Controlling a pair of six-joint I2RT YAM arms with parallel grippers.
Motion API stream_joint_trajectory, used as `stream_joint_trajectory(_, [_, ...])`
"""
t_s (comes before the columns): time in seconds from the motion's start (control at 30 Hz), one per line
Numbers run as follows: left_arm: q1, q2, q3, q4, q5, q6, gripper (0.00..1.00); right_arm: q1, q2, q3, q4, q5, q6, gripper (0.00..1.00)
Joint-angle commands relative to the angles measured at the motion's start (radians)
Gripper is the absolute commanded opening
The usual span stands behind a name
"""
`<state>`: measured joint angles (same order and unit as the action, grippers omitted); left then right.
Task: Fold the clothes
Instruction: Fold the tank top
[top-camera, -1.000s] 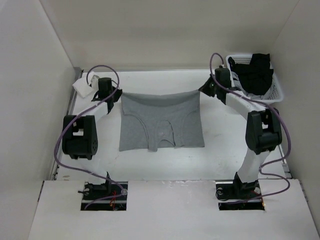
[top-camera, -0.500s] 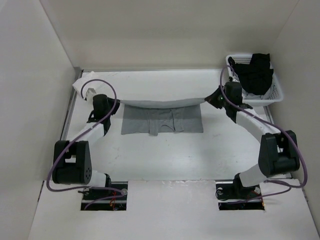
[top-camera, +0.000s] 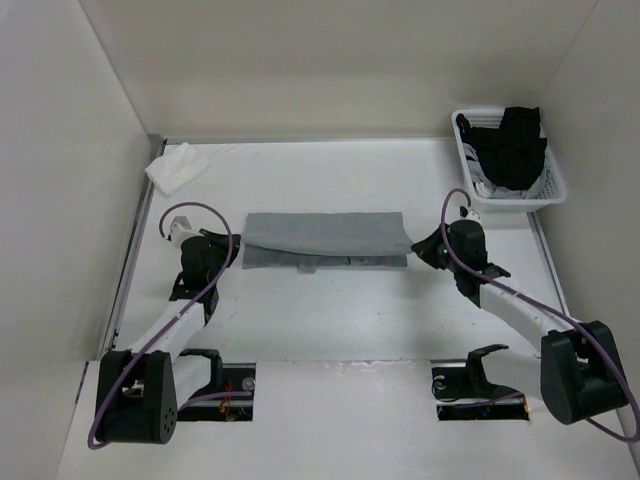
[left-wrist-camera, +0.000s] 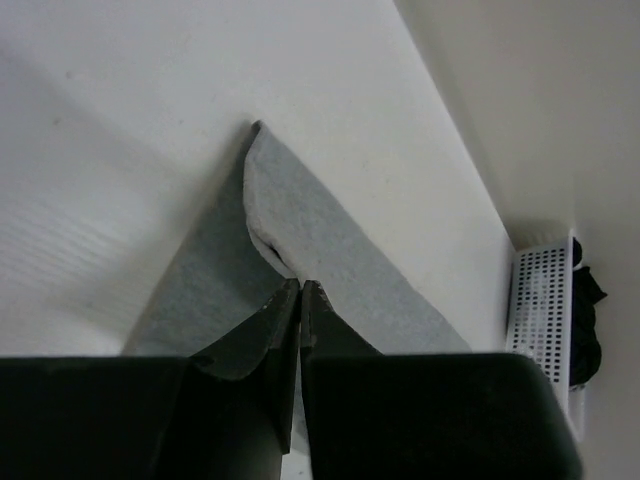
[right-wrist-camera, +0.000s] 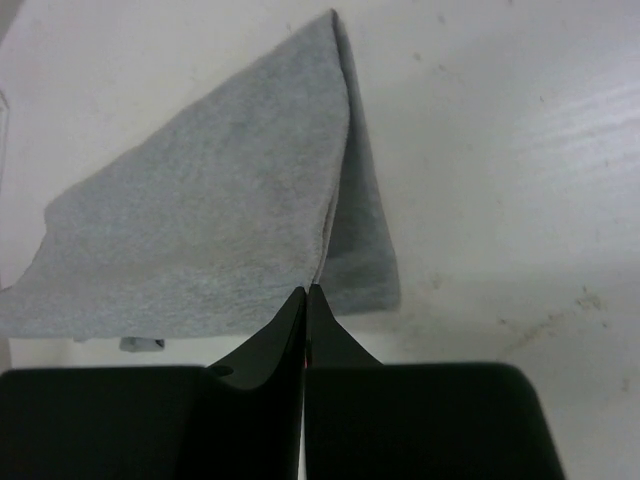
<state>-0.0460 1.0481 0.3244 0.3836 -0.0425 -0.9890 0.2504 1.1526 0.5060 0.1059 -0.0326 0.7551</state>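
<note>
Both arms are pulling back toward their bases. A second ago they were holding the far edge of the light-grey soft knit shirt (top-camera: 325, 236) up at the back of the white counter (top-camera: 330, 310). Now that edge is coming over the body, so the shirt is lying as a narrow flat band mid-counter, between the two arms. I'm reading this as the first half-fold nearly laid.

The left end effector (top-camera: 235, 250) is staying clamped on the band's left corner and the right end effector (top-camera: 415, 245) on its right corner. Both wrist views are showing the jaws pinched tight on fabric.

The fabric is matte fine knit, limp, draping in a soft ridge up to each pinch. The lower layer is peeking out along the near edge, so the two layers aren't lining up flush.

The white perforated plastic basket (top-camera: 548, 185) of black garments (top-camera: 510, 140) is sitting far right and the small white cloth (top-camera: 177, 165) far left, both well apart from the shirt.
</note>
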Motion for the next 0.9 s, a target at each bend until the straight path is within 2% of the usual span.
stream_joint_trajectory(0.0, [0.005, -0.010, -0.077, 0.061, 0.018, 0.039, 0.02, 0.008, 0.015, -0.058, 0.055, 0.043, 0.038, 0.01])
stream_joint_trajectory(0.13, [0.013, -0.005, -0.139, 0.087, 0.024, 0.039, 0.07, 0.010, 0.044, -0.098, 0.071, 0.045, 0.056, 0.03])
stream_joint_trajectory(0.2, [0.030, -0.013, -0.140, 0.078, 0.029, 0.039, 0.20, 0.010, 0.032, -0.107, 0.061, 0.059, 0.055, 0.15])
stream_joint_trajectory(0.23, [0.041, -0.031, -0.136, 0.074, 0.039, 0.036, 0.26, 0.010, 0.006, -0.109, 0.052, 0.074, 0.046, 0.24])
stream_joint_trajectory(0.33, [0.035, -0.109, -0.113, 0.034, 0.029, 0.030, 0.28, -0.001, -0.054, -0.106, 0.037, 0.091, 0.017, 0.41])
stream_joint_trajectory(0.43, [-0.037, -0.140, -0.067, 0.000, -0.034, 0.036, 0.27, -0.010, 0.011, -0.063, 0.066, 0.059, 0.004, 0.49])
stream_joint_trajectory(0.57, [-0.172, -0.057, -0.010, 0.029, -0.095, 0.053, 0.26, -0.032, 0.182, -0.012, 0.152, -0.055, 0.018, 0.49])
stream_joint_trajectory(0.73, [-0.234, 0.015, -0.008, 0.126, -0.080, 0.047, 0.25, -0.061, 0.334, -0.004, 0.277, -0.157, 0.104, 0.46])
stream_joint_trajectory(0.87, [-0.255, 0.027, -0.010, 0.155, -0.077, 0.046, 0.24, -0.072, 0.409, 0.017, 0.339, -0.196, 0.173, 0.26])
